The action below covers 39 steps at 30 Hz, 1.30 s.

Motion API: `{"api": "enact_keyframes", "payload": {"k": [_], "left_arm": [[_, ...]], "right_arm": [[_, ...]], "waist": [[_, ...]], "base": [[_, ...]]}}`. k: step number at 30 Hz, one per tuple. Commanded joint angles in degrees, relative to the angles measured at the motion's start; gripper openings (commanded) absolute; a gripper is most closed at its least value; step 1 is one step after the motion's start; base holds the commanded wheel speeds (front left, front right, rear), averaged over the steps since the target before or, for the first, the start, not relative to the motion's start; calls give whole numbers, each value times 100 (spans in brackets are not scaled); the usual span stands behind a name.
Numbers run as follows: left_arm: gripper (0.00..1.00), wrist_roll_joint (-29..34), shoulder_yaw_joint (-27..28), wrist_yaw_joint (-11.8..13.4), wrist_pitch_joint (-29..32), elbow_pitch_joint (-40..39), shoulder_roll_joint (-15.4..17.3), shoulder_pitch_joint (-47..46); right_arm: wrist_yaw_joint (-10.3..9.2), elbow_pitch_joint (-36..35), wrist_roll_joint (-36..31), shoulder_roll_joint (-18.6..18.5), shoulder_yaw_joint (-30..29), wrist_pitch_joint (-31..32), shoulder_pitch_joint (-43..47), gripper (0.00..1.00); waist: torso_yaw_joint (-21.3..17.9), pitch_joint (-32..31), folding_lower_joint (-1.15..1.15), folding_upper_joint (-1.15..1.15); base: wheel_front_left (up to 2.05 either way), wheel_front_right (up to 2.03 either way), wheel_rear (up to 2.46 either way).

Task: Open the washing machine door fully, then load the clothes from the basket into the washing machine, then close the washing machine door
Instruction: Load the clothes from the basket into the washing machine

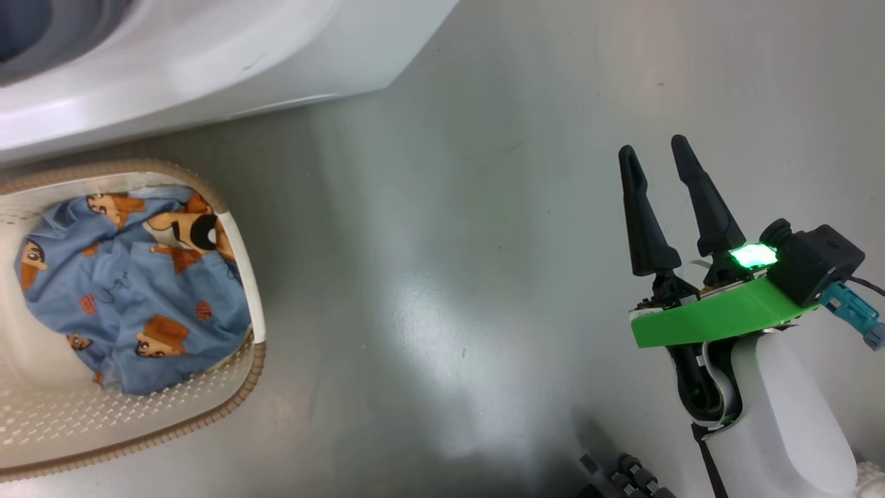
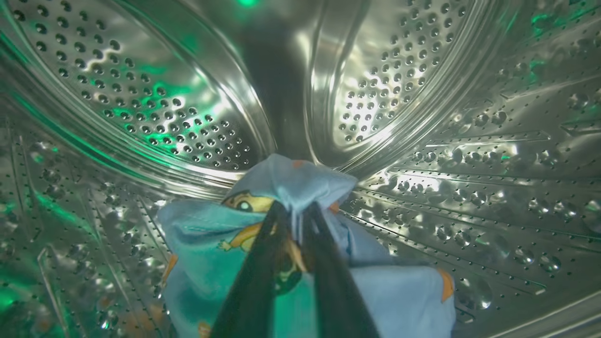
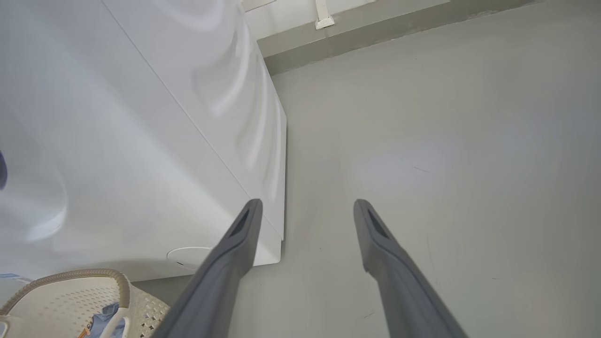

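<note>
Left claw (image 2: pixel 296 211) is clamped on a blue printed garment (image 2: pixel 300 183), the arm reaching deep into the steel drum (image 2: pixel 164 94) of the washing machine (image 1: pixel 207 55). I see my right claw (image 1: pixel 654 149) spread wide, gripping nothing, poised over the floor (image 1: pixel 449 277). Other clothes (image 1: pixel 131 290) lie bunched against the rim of the basket (image 1: pixel 69 415), near the machine.

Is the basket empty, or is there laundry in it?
Not empty: in the head view a crumpled blue cartoon-print garment lies inside the basket, with bare perforated wall showing beside it.
</note>
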Motion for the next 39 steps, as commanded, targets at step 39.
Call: {"api": "enact_keyframes", "payload": {"k": [39], "left_arm": [[100,-6,265,426,-1053,-2093,-1161,4026]], "right_arm": [[36,202,-455,-100,-129,-42,826,100]], "waist": [[594,-2269,0,0]], "base": [[0,0,0]]}}
